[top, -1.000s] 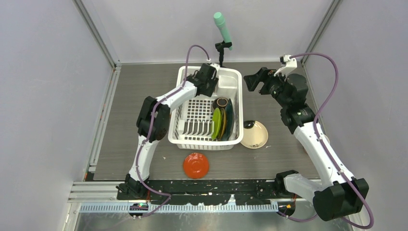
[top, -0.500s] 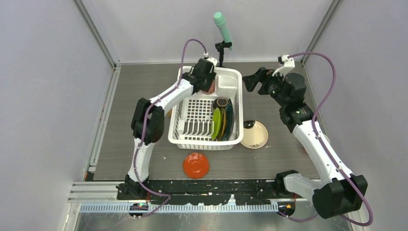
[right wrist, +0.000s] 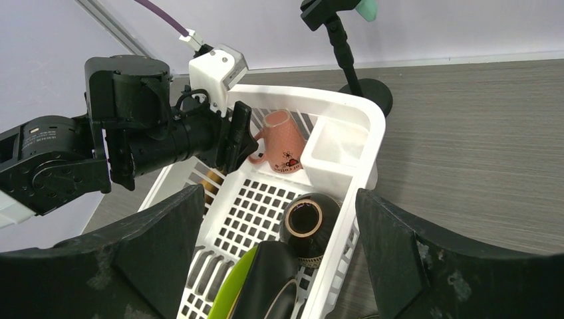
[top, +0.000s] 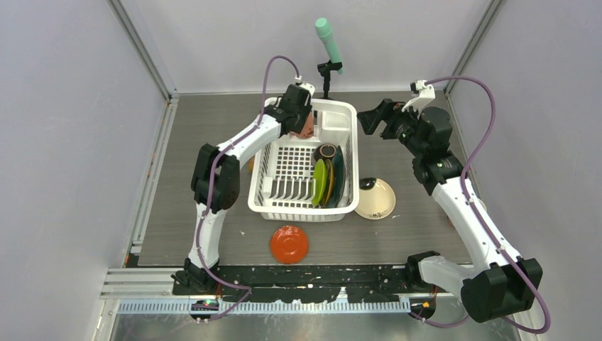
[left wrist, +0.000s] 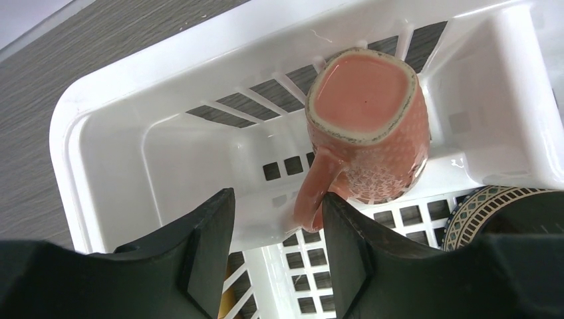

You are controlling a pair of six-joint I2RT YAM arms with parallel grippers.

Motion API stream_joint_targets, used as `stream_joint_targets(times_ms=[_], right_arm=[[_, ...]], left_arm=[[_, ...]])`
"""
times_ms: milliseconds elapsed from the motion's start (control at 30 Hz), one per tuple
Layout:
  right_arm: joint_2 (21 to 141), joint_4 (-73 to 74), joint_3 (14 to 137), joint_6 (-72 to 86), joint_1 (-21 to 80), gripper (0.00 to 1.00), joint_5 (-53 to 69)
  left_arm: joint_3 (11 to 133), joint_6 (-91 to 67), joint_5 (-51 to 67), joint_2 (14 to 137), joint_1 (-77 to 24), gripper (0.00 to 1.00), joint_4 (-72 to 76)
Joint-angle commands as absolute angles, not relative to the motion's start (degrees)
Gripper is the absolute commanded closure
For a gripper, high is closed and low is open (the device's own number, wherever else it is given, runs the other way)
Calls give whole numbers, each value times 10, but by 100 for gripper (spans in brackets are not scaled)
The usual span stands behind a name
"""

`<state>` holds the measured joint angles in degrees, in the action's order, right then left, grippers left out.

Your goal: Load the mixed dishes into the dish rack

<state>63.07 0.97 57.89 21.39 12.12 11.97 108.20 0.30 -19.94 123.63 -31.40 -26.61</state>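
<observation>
You've got the white dish rack [top: 302,213] mid-table, with a pink mug [left wrist: 366,133] standing in its far corner. A yellow-green plate [top: 321,182] and a dark teal plate [top: 340,172] stand on edge along its right side, with a small brown bowl [top: 326,151] just behind them. The red-orange dish [top: 289,244] lies on the table out front, and the cream plate [top: 380,202] is just right of the rack.

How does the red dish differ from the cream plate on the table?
Colour: the red dish is orange-red, the cream plate pale cream. Place: the red dish lies in front of the dish rack; the cream plate lies by the rack's right side. Load: a small dark object sits at the cream plate's far rim; the red dish carries nothing. Both are round and lie on the table outside the rack.
</observation>
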Motion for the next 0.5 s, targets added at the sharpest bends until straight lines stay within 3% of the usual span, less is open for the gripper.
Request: stream_joint_targets(times_ms=[0,233,467], right_arm=[[633,-8,610,217,118,10,127],[644,56,644,220,117,10,120],[648,231,717,291,115,1,28]], left_arm=[[1088,3,-205,1216,-304,47,-239],[1074,-21,-111,1162,-307,40,-251],[1060,-56,-83,1097,-319,29,-292]])
